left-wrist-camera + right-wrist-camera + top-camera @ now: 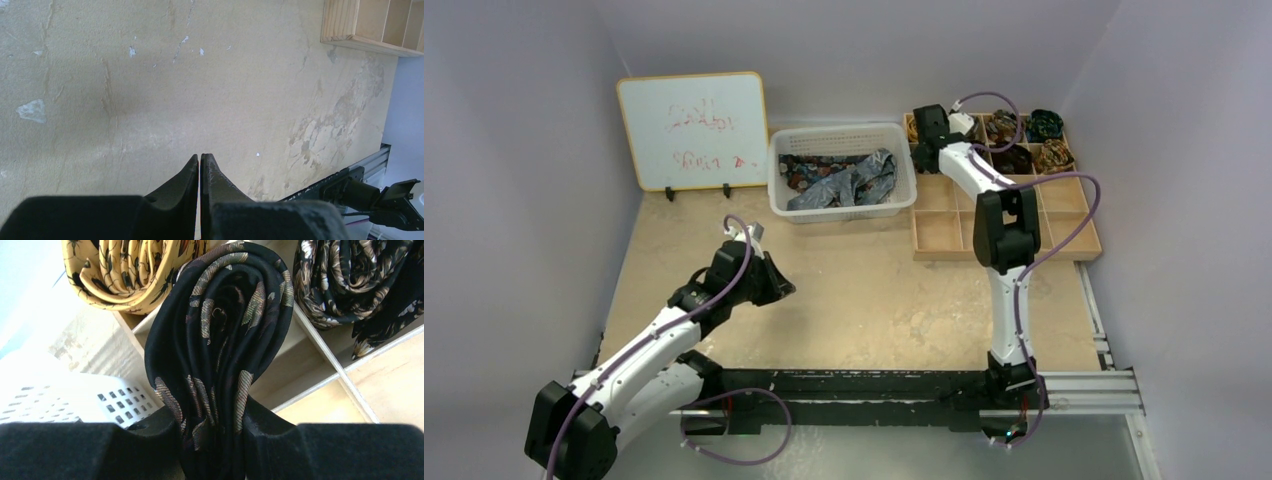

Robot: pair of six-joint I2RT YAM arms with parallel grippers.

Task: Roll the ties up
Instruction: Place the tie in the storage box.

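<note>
A rolled black tie (220, 330) with gold-brown feather motifs stands on end between the jaws of my right gripper (212, 412), which is opening over the wooden divided tray (325, 357). Beside it sit a rolled yellow tie (130, 270) and a dark floral rolled tie (350, 275) in their compartments. In the top view my right gripper (929, 130) hovers at the tray's back left corner. Loose ties (844, 178) lie in the white basket (904, 190). My left gripper (200, 157) is shut on nothing above the bare table (150, 90).
The wooden tray (944, 235) stands at the back right, with rolled ties (1046, 125) in its far compartments. A whiteboard (694, 130) leans at the back left. Purple cables (1079, 215) loop off the right arm. A black rail (844, 385) runs along the near edge.
</note>
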